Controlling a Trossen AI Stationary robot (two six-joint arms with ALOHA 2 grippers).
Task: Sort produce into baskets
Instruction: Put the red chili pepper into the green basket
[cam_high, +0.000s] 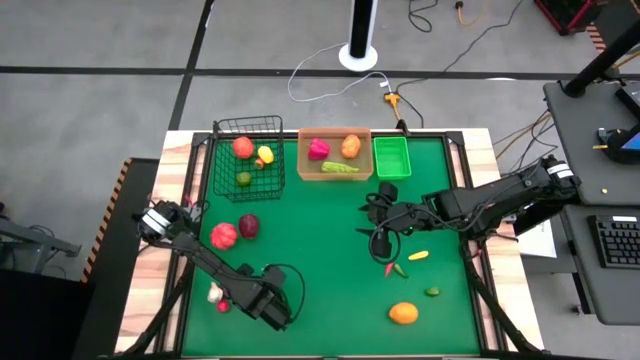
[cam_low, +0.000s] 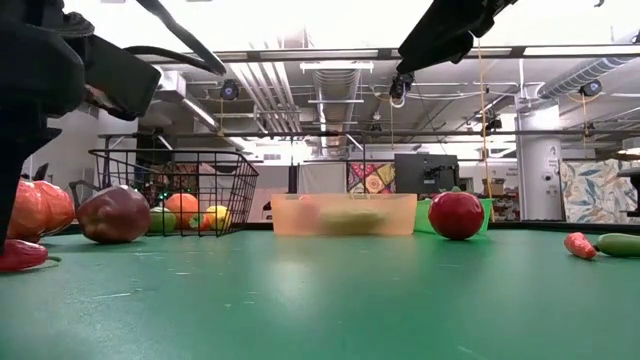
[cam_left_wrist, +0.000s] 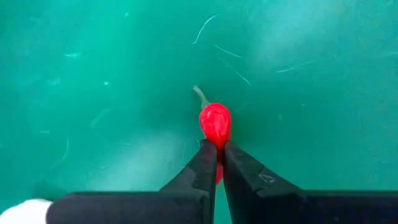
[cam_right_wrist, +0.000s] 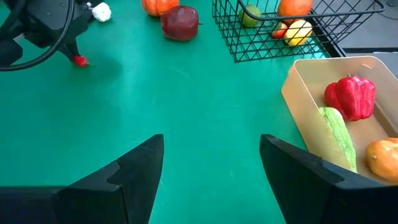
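The left tool (cam_left_wrist: 217, 163) clenches a tiny glossy red chilli (cam_left_wrist: 215, 124) on the green felt table (cam_left_wrist: 93, 93). The right tool (cam_right_wrist: 211, 168) hovers released near the tan shallow plastic tray (cam_right_wrist: 292, 87).

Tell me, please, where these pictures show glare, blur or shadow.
Low view: bright ceiling lights wash out the top, and the tan tray looks soft and hazy. Left wrist view: the mat is sharp enough to show scratches, and the left gripper, shut on the red chilli, casts a faint shadow. Right wrist view: the right gripper's open fingers are sharp.
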